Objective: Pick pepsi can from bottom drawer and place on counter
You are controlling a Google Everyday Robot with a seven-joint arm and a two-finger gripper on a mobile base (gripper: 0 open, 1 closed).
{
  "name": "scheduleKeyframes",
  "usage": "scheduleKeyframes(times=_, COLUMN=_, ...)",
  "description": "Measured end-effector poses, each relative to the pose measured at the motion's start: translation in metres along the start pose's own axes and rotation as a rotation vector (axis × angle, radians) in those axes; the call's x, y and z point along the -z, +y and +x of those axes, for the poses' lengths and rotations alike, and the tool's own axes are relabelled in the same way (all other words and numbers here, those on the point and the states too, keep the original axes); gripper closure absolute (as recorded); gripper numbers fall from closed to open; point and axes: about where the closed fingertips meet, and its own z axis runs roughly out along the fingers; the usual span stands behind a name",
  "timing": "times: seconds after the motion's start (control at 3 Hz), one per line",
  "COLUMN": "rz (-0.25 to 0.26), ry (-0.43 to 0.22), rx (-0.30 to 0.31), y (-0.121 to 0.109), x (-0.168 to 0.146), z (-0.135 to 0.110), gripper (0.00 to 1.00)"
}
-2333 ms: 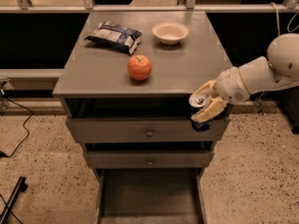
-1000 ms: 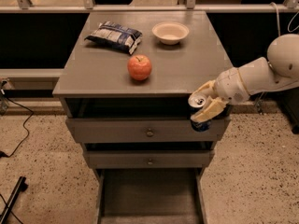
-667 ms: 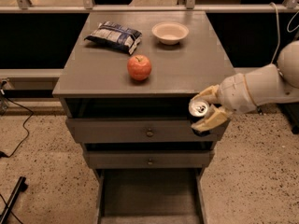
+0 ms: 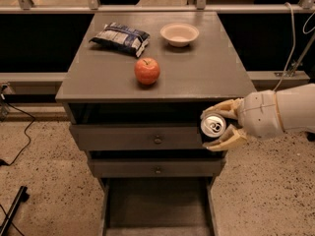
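**Pepsi can gripped at the cabinet's right front corner**

At the right middle of the frame, the pincer (image 4: 208,130) is clamped on the pepsi can (image 4: 213,125), one finger above it and one below, with the silver top facing the camera. The can sits just below the table (image 4: 206,73) edge, in front of the top drawer's right end. The bottom drawer (image 4: 157,203) stands pulled out at lower centre. An apple (image 4: 147,71), a snack bag (image 4: 120,37) and a bowl (image 4: 179,34) rest on the table.

Apple (image 4: 147,71) front-centre on the desk (image 4: 206,68), bag (image 4: 120,37) behind-left, bowl (image 4: 179,34) behind-right; hand (image 4: 210,130) clasps the can (image 4: 214,125) beside the front-right corner.
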Motion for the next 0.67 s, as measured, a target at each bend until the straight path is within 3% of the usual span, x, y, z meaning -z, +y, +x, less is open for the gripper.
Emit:
scheduleKeyframes(times=0.33, rz=0.033, ry=-0.060, rx=-0.060, y=-0.006, x=0.018, z=-0.004, gripper=1.00)
scheduleKeyframes(times=0.67, rz=0.052, ry=-0.099, rx=-0.118, y=-0.028, x=0.035, z=-0.012, gripper=1.00)
